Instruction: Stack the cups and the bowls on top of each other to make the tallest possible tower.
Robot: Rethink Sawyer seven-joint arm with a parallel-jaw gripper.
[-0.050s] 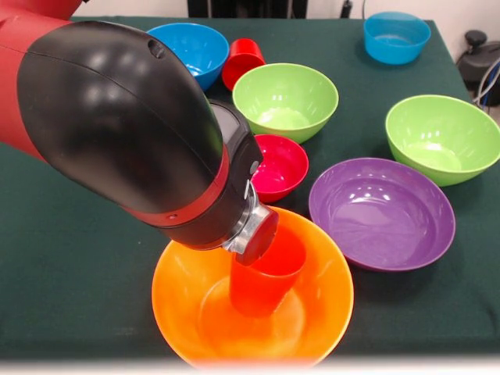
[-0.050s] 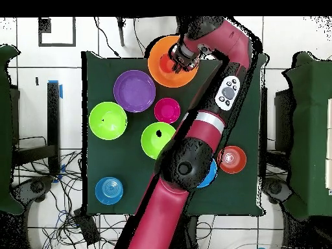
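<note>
The red cup (image 1: 264, 277) stands mouth up inside the big orange bowl (image 1: 181, 308), near the bowl's centre, at the desk (image 1: 70, 258) edge nearest the front camera. The tool (image 1: 254, 234) is at the cup's rim. Whether it grips the rim, or how far it is open, cannot be told from these views.

Step in hand, as judged: placing the cup on the base bowl. The tower so far comprises these two items only.

The small crimson bowl (image 1: 278, 166) sits just behind the big orange bowl, mouth up, close beside a lime green bowl (image 1: 286, 100). The wide purple bowl (image 1: 381, 212) lies to one side. The other red cup (image 1: 241, 61) stands beside a blue bowl (image 1: 190, 48), well apart from the tower.

Next move, as judged: free the cup without tilting it, lift clear, then fetch the small crimson bowl. The cup's narrow rim demands centred placement.
</note>
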